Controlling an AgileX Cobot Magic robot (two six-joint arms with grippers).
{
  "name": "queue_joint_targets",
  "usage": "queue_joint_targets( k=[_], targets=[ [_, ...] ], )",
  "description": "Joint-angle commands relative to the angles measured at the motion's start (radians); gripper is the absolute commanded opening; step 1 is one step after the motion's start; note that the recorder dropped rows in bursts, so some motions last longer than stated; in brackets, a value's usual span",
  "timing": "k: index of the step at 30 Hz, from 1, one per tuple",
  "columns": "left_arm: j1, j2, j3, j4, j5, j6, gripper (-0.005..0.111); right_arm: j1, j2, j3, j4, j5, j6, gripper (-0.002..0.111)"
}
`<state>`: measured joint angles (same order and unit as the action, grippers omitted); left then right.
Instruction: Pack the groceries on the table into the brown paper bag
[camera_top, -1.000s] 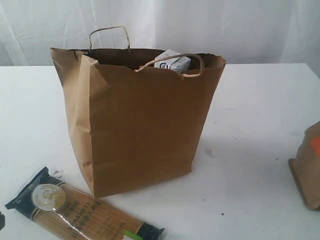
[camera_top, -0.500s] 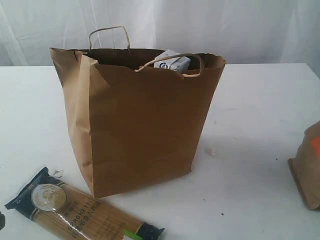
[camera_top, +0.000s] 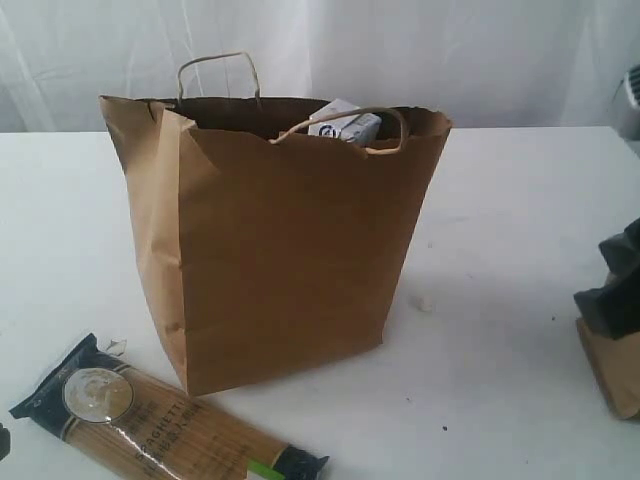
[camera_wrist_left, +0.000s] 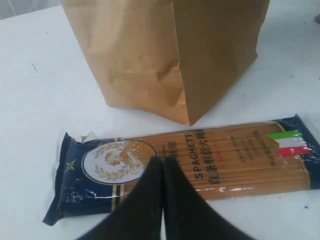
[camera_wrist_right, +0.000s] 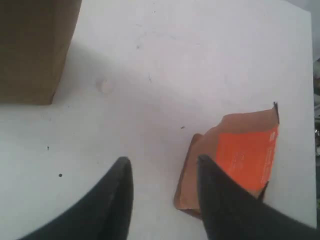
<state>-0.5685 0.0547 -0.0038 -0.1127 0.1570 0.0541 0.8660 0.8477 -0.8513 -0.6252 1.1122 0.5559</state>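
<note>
The brown paper bag (camera_top: 280, 240) stands upright mid-table with a small white-blue carton (camera_top: 345, 125) poking out of its mouth. The spaghetti pack (camera_top: 160, 420) lies flat at the bag's front left; my left gripper (camera_wrist_left: 163, 161) hovers over the pack (camera_wrist_left: 235, 155), shut and empty. The brown pouch with orange label (camera_wrist_right: 240, 155) lies on the table at the right edge. My right gripper (camera_wrist_right: 162, 167) is open above the table, one finger (camera_wrist_right: 215, 190) over the pouch's near edge, nothing held. In the exterior view this gripper (camera_top: 612, 290) covers the top of the pouch (camera_top: 615, 370).
The white table (camera_top: 500, 230) runs wide on both sides of the bag. White curtains hang behind it. A small pale speck (camera_top: 424, 303) lies by the bag's right foot.
My right gripper has come into the exterior view at the right edge and now hides the upper part of the pouch. Bag, carton and spaghetti have not moved.
</note>
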Motion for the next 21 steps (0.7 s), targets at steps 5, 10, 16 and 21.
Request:
queue_joint_targets(
  k=[5, 10, 16, 21],
  targets=[
    [-0.003, -0.008, 0.004, -0.006, 0.0, -0.005, 0.0, -0.009, -0.002, 0.099, -0.096, -0.128, 0.142, 0.039],
    [-0.003, -0.008, 0.004, -0.006, 0.0, -0.005, 0.0, -0.009, -0.002, 0.148, -0.129, -0.307, 0.254, 0.039],
    [-0.003, -0.008, 0.004, -0.006, 0.0, -0.005, 0.0, -0.109, 0.037, 0.15, 0.026, -0.408, 0.194, 0.039],
    [-0.003, -0.008, 0.004, -0.006, 0.0, -0.005, 0.0, -0.281, 0.097, 0.15, 0.253, -0.485, -0.04, 0.039]
  ],
)
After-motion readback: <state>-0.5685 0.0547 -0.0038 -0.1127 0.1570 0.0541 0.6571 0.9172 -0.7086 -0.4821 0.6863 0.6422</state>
